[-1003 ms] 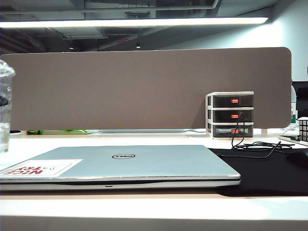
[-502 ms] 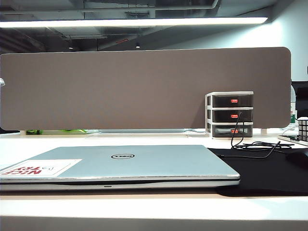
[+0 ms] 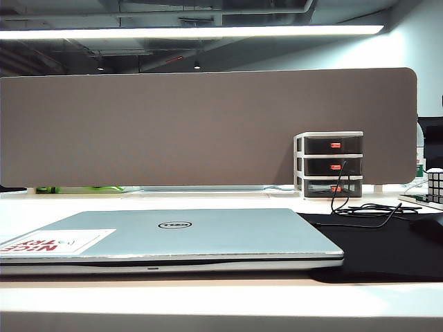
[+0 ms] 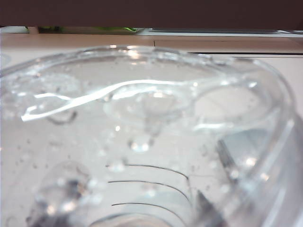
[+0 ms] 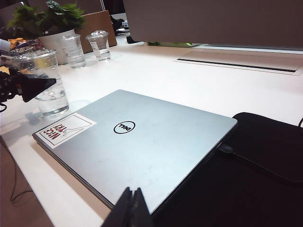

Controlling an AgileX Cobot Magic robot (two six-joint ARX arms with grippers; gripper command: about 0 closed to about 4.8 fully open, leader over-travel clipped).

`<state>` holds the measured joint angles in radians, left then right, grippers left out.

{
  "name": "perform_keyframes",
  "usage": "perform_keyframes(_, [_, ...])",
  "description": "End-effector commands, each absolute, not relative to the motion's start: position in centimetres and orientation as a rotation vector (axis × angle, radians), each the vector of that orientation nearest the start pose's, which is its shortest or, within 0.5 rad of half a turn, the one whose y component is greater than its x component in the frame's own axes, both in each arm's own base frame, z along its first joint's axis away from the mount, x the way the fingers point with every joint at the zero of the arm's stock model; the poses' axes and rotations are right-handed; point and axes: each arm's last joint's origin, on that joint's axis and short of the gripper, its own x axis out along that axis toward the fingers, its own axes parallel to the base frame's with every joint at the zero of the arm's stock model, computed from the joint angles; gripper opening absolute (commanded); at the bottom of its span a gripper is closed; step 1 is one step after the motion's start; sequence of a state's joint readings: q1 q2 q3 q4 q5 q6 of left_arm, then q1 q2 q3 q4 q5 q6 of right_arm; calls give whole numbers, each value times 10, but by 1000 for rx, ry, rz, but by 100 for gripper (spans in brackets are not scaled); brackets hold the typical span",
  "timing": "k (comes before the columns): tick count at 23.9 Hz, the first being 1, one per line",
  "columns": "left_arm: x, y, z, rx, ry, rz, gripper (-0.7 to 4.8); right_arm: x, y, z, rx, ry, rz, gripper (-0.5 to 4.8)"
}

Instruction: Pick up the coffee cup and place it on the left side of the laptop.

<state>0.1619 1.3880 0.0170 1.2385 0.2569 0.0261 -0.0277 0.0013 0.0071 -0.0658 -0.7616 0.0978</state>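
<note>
Right wrist view: nearest us the right gripper (image 5: pixel 131 208) shows its fingers pressed together, empty, above the laptop (image 5: pixel 142 142). Farther, beside the laptop's stickered end, the coffee cup (image 5: pixel 46 82) stands with the left gripper (image 5: pixel 28 86) at it; we cannot tell whether it grips.

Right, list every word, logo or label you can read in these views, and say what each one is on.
"DELL", round logo on the laptop lid.
"NICE TRY", red letters on the white sticker at the laptop's corner; upside down in both views, second word only roughly legible.
Red labels on the three drawers of the small drawer unit: too small to read.
Coffee cup: thin printed lines only, no readable text.
</note>
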Motion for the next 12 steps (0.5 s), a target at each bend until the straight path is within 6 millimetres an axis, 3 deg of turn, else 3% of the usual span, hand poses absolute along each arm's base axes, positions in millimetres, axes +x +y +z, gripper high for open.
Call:
perform_keyframes(1, [176,21,118,-7,153,-109,306,90,18,159,113,82,736,-1])
perform_keyframes(7, [178,21,117,-22,147,-112,329,90,18,159,113,85,753,-1])
perform_keyframes(11, [178,21,118,-24,140,-111,471,90,18,159,113,85,755,-1])
perform_keyframes(12, [178,21,118,-25,140,-111,479,90,18,159,113,84,755,-1])
